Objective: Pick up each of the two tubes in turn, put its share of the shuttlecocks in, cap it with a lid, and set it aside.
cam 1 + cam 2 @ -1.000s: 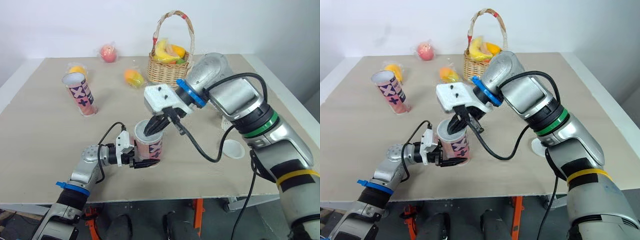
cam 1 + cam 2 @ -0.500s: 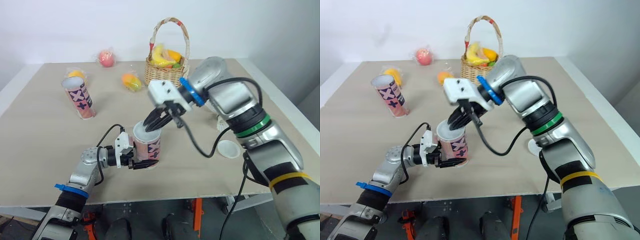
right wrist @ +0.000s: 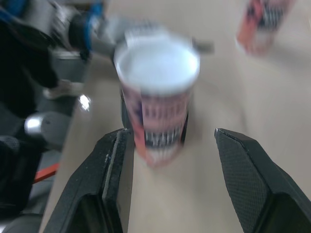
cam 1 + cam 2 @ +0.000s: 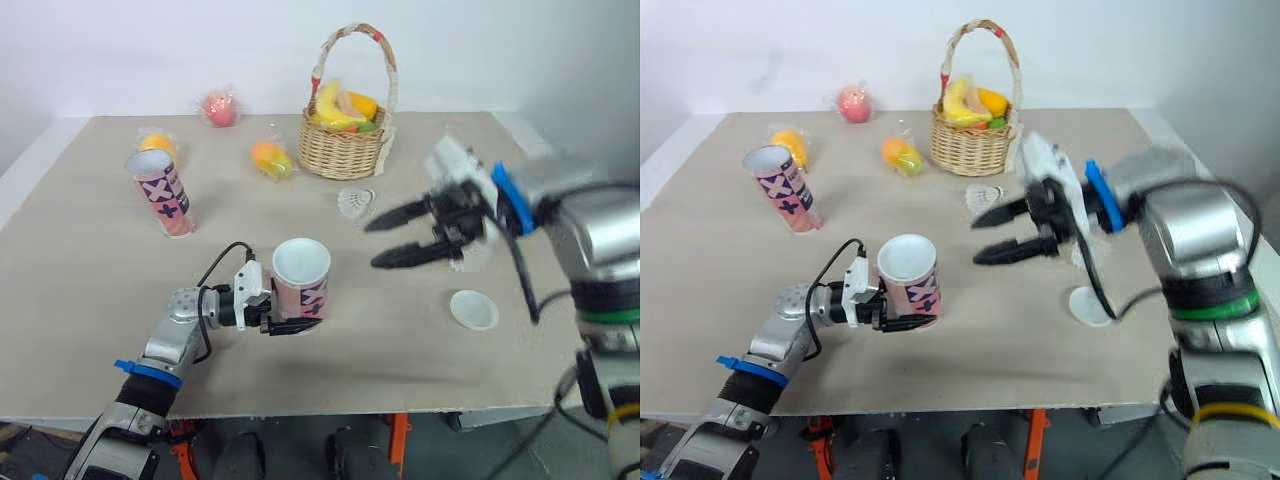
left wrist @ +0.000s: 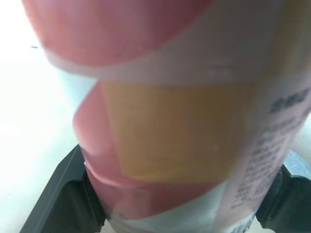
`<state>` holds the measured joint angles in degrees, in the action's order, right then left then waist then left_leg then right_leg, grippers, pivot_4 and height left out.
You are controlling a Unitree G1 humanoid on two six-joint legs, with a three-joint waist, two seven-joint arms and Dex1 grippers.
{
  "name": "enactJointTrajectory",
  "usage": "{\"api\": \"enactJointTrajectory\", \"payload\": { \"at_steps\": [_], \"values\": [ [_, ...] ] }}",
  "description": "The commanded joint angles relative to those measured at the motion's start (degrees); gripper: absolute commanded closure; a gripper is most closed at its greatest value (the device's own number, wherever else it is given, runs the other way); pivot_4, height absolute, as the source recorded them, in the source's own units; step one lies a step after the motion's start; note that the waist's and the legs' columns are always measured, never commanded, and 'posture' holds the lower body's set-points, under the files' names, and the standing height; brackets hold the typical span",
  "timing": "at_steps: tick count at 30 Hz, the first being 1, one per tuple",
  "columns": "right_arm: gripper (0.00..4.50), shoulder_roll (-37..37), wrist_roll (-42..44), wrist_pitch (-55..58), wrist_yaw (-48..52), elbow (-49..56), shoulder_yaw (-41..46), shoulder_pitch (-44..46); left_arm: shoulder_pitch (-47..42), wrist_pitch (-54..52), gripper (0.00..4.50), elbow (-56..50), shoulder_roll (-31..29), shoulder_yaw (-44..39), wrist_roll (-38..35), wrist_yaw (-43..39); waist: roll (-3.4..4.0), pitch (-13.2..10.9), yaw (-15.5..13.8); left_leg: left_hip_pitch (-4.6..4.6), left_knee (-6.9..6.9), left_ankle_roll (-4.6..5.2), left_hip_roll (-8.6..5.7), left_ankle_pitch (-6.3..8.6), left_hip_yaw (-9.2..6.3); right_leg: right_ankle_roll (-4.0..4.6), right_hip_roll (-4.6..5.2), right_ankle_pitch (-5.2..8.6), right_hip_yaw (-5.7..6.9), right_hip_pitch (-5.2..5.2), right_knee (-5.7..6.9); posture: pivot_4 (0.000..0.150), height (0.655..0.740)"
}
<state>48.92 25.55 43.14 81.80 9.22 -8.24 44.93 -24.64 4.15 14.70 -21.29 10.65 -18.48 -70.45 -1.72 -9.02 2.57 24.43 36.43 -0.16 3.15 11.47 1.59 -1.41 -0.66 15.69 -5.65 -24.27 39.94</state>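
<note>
My left gripper (image 4: 292,316) is shut on a pink patterned tube (image 4: 300,284), holding it upright near the table's front. The left wrist view shows the tube (image 5: 170,121) wedged between both fingers (image 5: 63,194). A white lid (image 4: 301,260) covers its top. My right gripper (image 4: 372,247) hangs open and empty to the right of the tube, well apart from it, and the right wrist view looks back at the tube (image 3: 158,102). A second tube (image 4: 160,190) stands open-topped and tilted at the left. One shuttlecock (image 4: 355,203) lies in front of the basket. A loose white lid (image 4: 473,309) rests at the front right.
A wicker basket (image 4: 345,150) of fruit stands at the back centre. Wrapped fruits (image 4: 270,157) lie at the back left (image 4: 218,107), beside the second tube (image 4: 155,142) and left of the basket. The table's front edge runs just below my left arm.
My right gripper was shut at the tube's mouth; it has opened and pulled away to the right. The tube's top is white-capped now. The left grip has held.
</note>
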Motion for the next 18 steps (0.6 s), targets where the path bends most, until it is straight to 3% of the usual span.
{"api": "enactJointTrajectory", "payload": {
  "at_steps": [1,3,6,8,12,18],
  "values": [
    [1.53,0.4,1.3,1.4,-5.8,7.3,3.8,-4.7,-1.4,-0.1,0.07,0.5,0.2,-0.6,-0.6,-1.0,0.02,0.0,0.1,0.0,0.02,0.0,-0.02,0.0,0.02,-0.02,0.0,-0.01,-0.04,-0.01,0.0,0.15,0.74],
    [1.53,-0.6,2.1,3.4,-9.4,9.3,4.4,-7.4,-2.2,-0.8,0.07,0.7,0.4,-1.3,-1.6,-1.1,0.02,-0.1,0.2,0.01,0.06,0.0,-0.03,0.0,-0.02,-0.34,0.0,0.12,-0.02,0.0,0.0,0.15,0.74],
    [0.82,-1.8,3.7,5.5,-12.7,11.4,4.8,-10.1,-2.8,-2.4,0.0,0.0,-0.3,-2.0,-2.8,-2.0,0.01,-0.1,0.1,-0.01,0.11,-0.04,-0.02,-0.03,-0.04,-0.44,-0.03,0.1,-0.01,0.01,0.0,0.15,0.74],
    [0.06,-1.8,4.2,5.7,-13.8,12.4,4.7,-11.0,-2.8,-2.8,0.0,-0.6,-0.7,-2.5,-3.2,-2.4,-0.01,-0.1,0.1,-0.01,0.14,-0.04,-0.01,-0.04,-0.08,-0.45,-0.03,0.09,0.02,0.05,0.0,0.15,0.74],
    [0.06,-1.5,5.3,6.8,-15.1,13.3,4.0,-12.3,-1.4,-5.1,0.0,-5.1,-2.8,-4.1,-5.0,-2.8,-0.05,-0.1,0.1,0.0,0.15,-0.04,-0.02,-0.04,-0.04,-0.48,-0.02,0.1,-0.02,0.05,0.0,0.15,0.74],
    [0.06,-3.9,3.6,6.3,-16.9,11.5,-1.2,-11.8,4.4,-7.7,0.0,-11.1,-11.7,-6.1,-5.0,-5.2,-0.05,-0.2,0.4,-0.05,0.04,-0.02,0.08,-0.02,-0.03,-0.41,-0.08,0.17,-0.03,0.02,-0.02,0.15,0.74]
  ]
}}
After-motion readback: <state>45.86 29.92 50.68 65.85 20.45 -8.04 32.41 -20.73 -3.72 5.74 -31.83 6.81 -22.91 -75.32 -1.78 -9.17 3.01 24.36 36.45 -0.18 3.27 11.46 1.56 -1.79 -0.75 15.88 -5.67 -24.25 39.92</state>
